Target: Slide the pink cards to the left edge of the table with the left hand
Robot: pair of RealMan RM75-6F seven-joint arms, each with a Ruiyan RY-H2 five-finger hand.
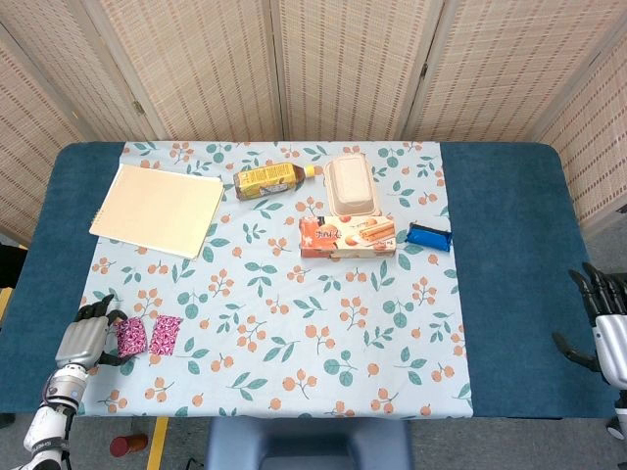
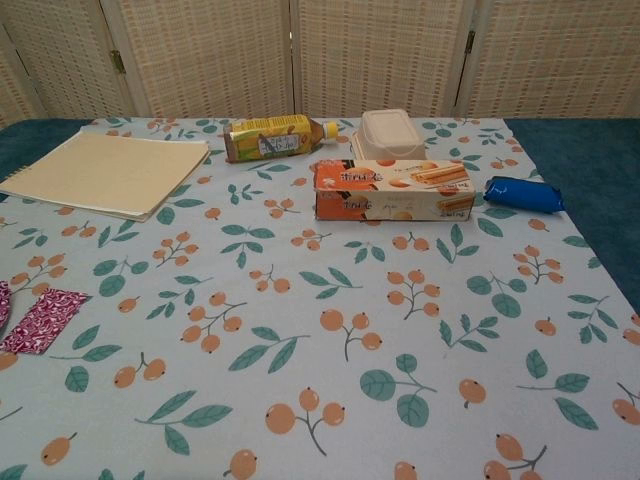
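Observation:
Two pink patterned cards lie side by side on the floral cloth near the table's front left. The left card (image 1: 130,336) lies right beside my left hand (image 1: 84,339); the right card (image 1: 165,334) lies a little apart from it. My left hand sits low over the blue table border, its fingers (image 1: 96,312) bent down at the left card's edge and holding that card. In the chest view the right card (image 2: 45,320) shows fully, the left card (image 2: 3,301) only as a sliver, and the hand is out of frame. My right hand (image 1: 606,325) hangs open off the table's right edge.
A cream notebook (image 1: 159,209) lies at the back left. A tea bottle (image 1: 268,180), a beige lidded container (image 1: 352,185), an orange biscuit box (image 1: 348,236) and a blue packet (image 1: 428,236) sit behind the middle. The blue table border (image 1: 49,284) runs along the left.

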